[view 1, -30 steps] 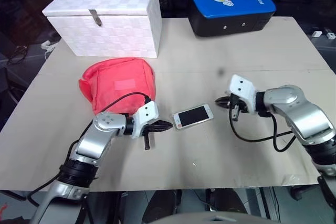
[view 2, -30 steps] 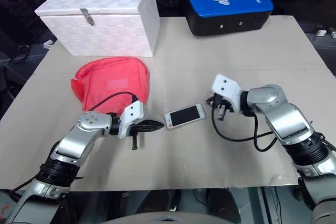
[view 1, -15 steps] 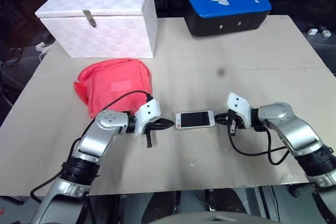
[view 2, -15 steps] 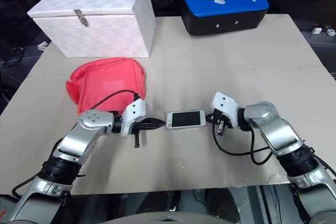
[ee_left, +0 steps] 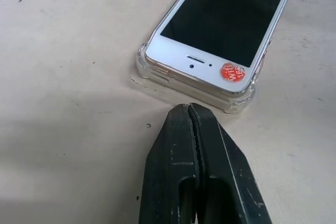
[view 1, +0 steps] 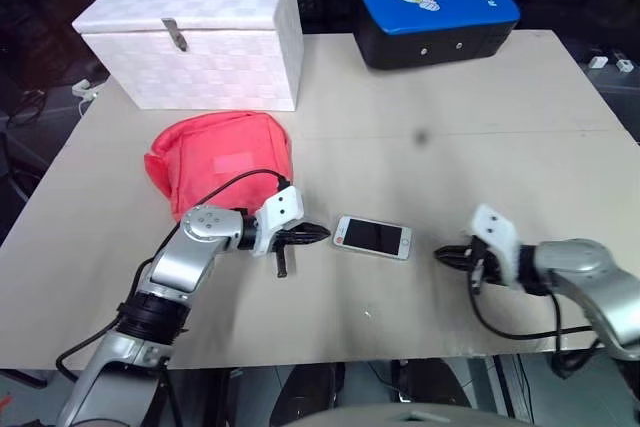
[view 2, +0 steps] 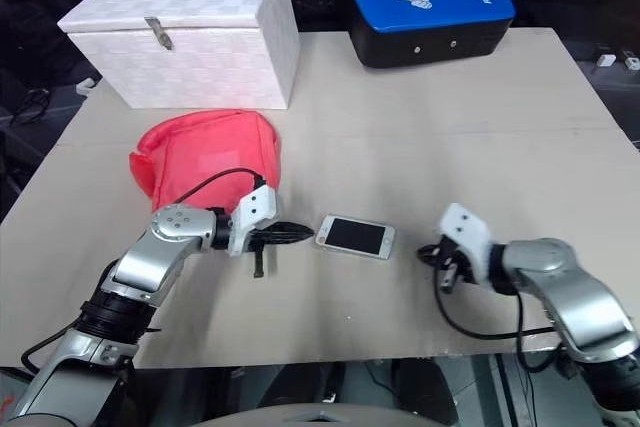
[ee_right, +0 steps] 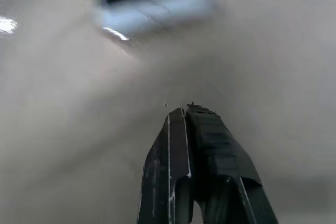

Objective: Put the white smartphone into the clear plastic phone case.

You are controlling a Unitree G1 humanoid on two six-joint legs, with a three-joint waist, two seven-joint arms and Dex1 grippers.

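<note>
So the phone (view 1: 372, 237) is lying flat, screen up, near the front middle of the table (view 1: 480, 147), and from the left wrist view it looks like it's already sitting inside the clear case (ee_left: 157, 80). You can see the see-through rim and a bumper corner wrapping around the white edge at the earpiece end. Can't really tell if every corner is snapped in all the way, though.

The left gripper (view 1: 318, 235) is at 9 o'clock from the phone, just beside its short end, fingers pressed together into a point and holding nothing. My read is it's parked there as a stopper or pusher, so the phone and case can't slide away across the smooth table. A closed tip makes sense for nudging rather than grabbing.

The right gripper (view 1: 447, 254) is off at about 4 o'clock from the phone, clearly apart from it, fingers also shut tight and empty. Nothing pinned from that side right now, so the phone is just resting on its own.

Other stuff is well out of the way: red pouch (view 1: 222, 162) at 10 o'clock from the phone, white box (view 1: 195, 32) behind that at the back, blue box (view 1: 438, 15) at the back around 1 o'clock. None of it crowds the working spot, which is probably why the phone sits out front in the open.
</note>
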